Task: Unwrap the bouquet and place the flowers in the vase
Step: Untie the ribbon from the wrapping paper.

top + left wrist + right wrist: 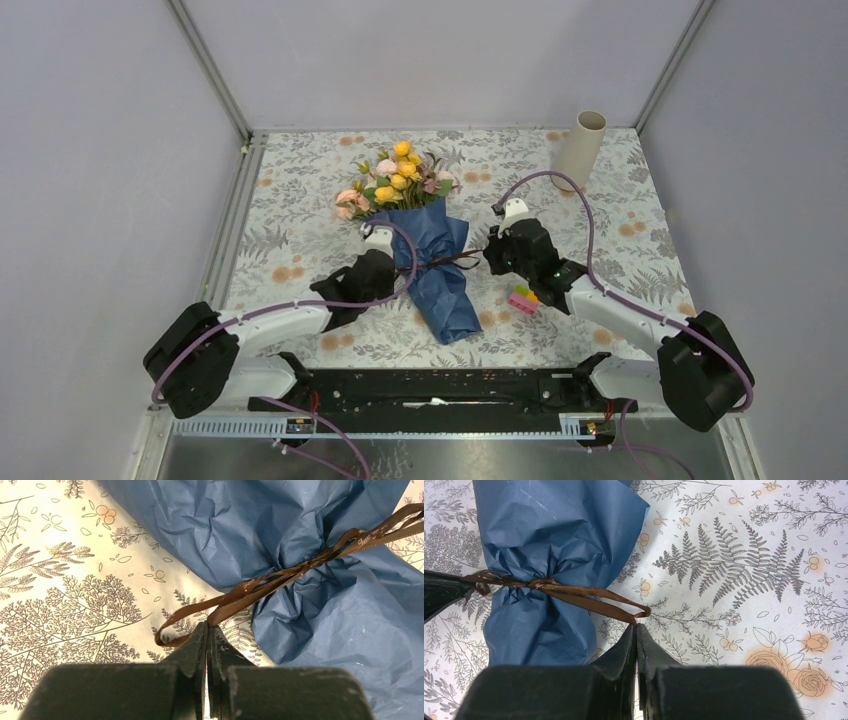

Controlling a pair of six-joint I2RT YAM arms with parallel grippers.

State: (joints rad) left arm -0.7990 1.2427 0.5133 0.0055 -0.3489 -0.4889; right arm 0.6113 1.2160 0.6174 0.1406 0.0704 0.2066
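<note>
Top external: bouquet (427, 238) lies between left end effector (402, 273) and right end effector (488, 258), each clenched on ribbon (452, 262)

plain grey walls (440, 60) around a floral-print tablecloth (290, 200), soft even light

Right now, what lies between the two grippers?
The bouquet, its brown ribbon stretched from the left gripper to the right gripper; the top view shows it.
</note>
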